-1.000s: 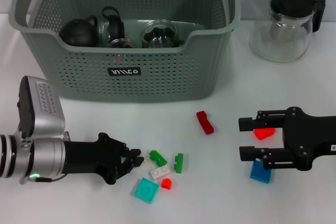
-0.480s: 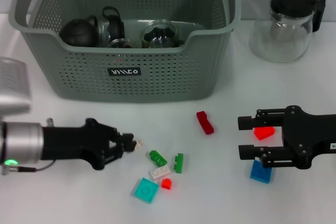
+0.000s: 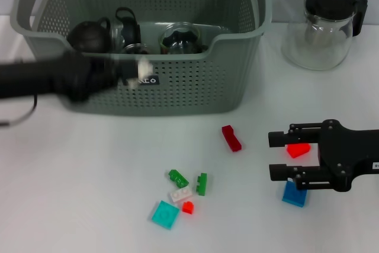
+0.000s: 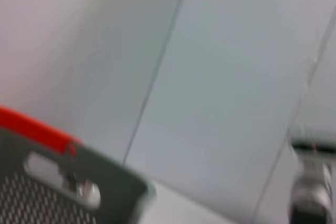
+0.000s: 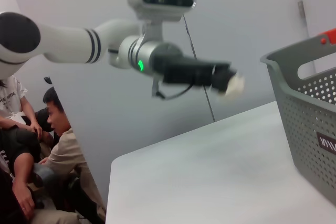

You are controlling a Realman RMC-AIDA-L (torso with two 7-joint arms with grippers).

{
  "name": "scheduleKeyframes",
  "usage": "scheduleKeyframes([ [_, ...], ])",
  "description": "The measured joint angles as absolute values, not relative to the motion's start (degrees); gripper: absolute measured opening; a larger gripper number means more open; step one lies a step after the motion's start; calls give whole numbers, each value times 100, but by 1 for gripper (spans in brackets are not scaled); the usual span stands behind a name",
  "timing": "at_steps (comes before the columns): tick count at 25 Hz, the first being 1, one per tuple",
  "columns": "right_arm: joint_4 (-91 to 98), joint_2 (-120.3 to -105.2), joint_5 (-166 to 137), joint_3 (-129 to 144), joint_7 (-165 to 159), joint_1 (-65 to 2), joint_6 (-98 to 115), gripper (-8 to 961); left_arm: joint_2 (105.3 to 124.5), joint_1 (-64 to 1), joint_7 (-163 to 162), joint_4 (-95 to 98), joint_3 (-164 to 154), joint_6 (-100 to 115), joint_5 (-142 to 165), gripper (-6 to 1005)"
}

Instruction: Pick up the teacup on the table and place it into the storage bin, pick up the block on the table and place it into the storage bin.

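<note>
The storage bin (image 3: 177, 96), grey-green and perforated, stands at the back of the table; its rim and an orange clip (image 4: 31, 127) show in the lower left corner of the left wrist view. My left gripper (image 3: 135, 75) is raised in front of the bin's front wall, shut on a small white block (image 3: 141, 73); the right wrist view shows it holding that block (image 5: 234, 85) in the air. My right gripper (image 3: 273, 156) hangs open well above the table at the right, over a red block (image 3: 298, 150) and a blue block (image 3: 294, 195). No teacup stands on the table; dark and glass vessels (image 3: 180, 38) lie inside the bin.
Loose blocks lie on the table: dark red (image 3: 231, 138), two green (image 3: 177, 178), white (image 3: 181, 194), small red (image 3: 188, 207), teal (image 3: 164, 214). A glass jug (image 3: 323, 28) with a black lid stands at the back right. People sit beyond the table (image 5: 47, 145).
My left arm has lifted the white block off the table and swung it up and back to the bin's front wall. The right arm has not moved.
</note>
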State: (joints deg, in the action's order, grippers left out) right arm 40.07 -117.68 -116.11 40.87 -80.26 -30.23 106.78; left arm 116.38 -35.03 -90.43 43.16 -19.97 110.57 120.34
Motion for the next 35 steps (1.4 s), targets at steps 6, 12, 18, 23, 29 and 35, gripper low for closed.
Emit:
scheduleKeyframes([
  [6,4008,-11774,-11613,4087,-8024,-3023,10678,685,11456,-4151,-10366,4393,-2044,10393,11569,120],
  [12,4008,-11777,-11621,4087,-8024,-2993,10678,685,11323,-4594,-11426,4743,-3050,8857,11671,119],
  [18,4008,-11777,-11617,4087,-8024,-2981,10678,685,11348,-4905,-12675,5059,-4597,7209,13082,115],
  [23,4008,-11783,-11616,4088,-8024,-3024,10678,685,11449,-5147,-13570,5020,-5378,6715,14246,121],
  [29,4008,-11786,-11614,4091,-8024,-3028,10679,685,11669,-5204,-13914,5154,-5424,6394,14707,152],
  [35,4008,-11777,-11610,4086,-8024,-2996,10677,685,11823,-4550,-13104,5970,-4783,6822,13288,310],
])
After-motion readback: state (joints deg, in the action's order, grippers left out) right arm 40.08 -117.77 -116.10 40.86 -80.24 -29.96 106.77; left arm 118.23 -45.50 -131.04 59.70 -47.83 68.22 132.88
